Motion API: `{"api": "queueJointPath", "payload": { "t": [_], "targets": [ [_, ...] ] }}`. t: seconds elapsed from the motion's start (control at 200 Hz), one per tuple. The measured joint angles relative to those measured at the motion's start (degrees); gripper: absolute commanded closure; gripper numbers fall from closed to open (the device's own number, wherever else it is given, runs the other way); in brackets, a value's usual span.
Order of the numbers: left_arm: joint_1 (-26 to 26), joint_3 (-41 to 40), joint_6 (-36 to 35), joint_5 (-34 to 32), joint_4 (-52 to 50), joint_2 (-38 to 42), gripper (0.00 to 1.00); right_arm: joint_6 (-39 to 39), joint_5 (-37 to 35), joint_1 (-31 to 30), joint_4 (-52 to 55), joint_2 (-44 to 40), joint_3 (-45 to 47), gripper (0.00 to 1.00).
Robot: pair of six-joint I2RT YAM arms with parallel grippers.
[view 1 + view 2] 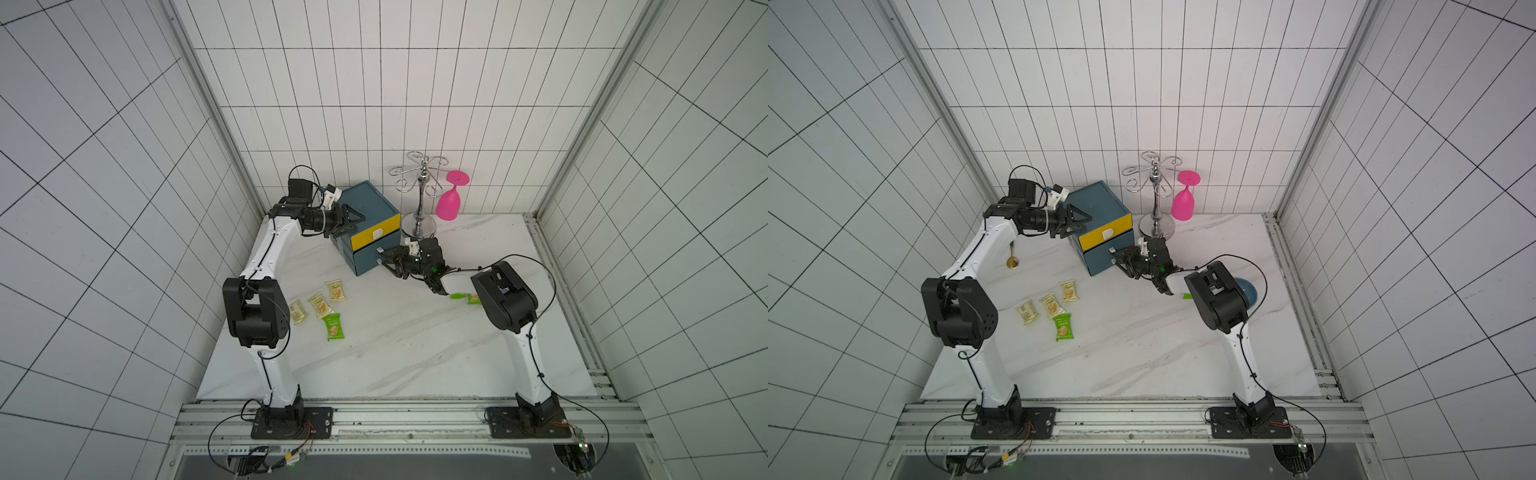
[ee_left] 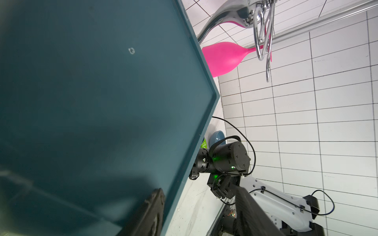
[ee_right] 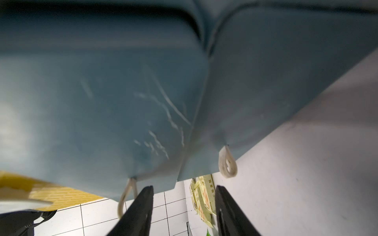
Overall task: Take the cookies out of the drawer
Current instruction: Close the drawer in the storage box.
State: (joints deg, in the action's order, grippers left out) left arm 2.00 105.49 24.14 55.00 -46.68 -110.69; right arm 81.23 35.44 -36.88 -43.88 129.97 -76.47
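Left gripper [image 1: 360,222] sits at the left edge of the blue cabinet [image 1: 370,201], just left of centre in both top views. Its jaws stand apart. In the left wrist view 1 finger [image 2: 151,212] lies over the cabinet's flat top and the other finger [image 2: 247,206] hangs clear of the edge, so it grasps nothing.

Right gripper [image 1: 385,259] points at the front of the lower drawer [image 1: 365,262], which sits under the yellow drawer [image 1: 376,235]. In the right wrist view its fingers [image 3: 143,204] are spread with open space between them. 2 white loops [image 3: 227,163] hang from the drawer front, 1 of them just beside a finger; whether they touch cannot be told.

3 yellow packets [image 1: 320,305] lie in a loose row on the marble table [image 1: 415,353], below and left of the cabinet in the frame. 1 green packet [image 1: 333,327] lies just beneath them. 2 more green packets [image 1: 458,296] peek out from under the right arm, right of centre. The inside of either drawer is hidden.

To the upper right of the cabinet stands a metal rack [image 1: 422,195] with a pink glass [image 1: 449,203] hanging upside down from it. A blue bowl [image 1: 1250,291] shows behind the right arm, and a gold spoon [image 1: 1012,262] lies by the left arm.
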Motion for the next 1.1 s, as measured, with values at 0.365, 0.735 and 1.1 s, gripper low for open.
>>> {"api": "queueJointPath", "payload": {
  "t": [0.365,0.735,1.1],
  "targets": [
    [-4.44,0.42,9.64,-0.04,4.42,0.02,0.38,0.81,0.68,-1.44,-1.11,-1.25,3.04,0.51],
    [-9.99,7.76,12.5,-8.92,11.15,-2.71,0.41,3.69,1.03,-1.86,-5.29,-2.23,4.87,0.73],
    [-9.6,20.5,11.28,-17.38,8.66,-17.77,0.41,4.57,2.03,-1.7,-5.66,-2.12,3.28,0.77]
  ]
}}
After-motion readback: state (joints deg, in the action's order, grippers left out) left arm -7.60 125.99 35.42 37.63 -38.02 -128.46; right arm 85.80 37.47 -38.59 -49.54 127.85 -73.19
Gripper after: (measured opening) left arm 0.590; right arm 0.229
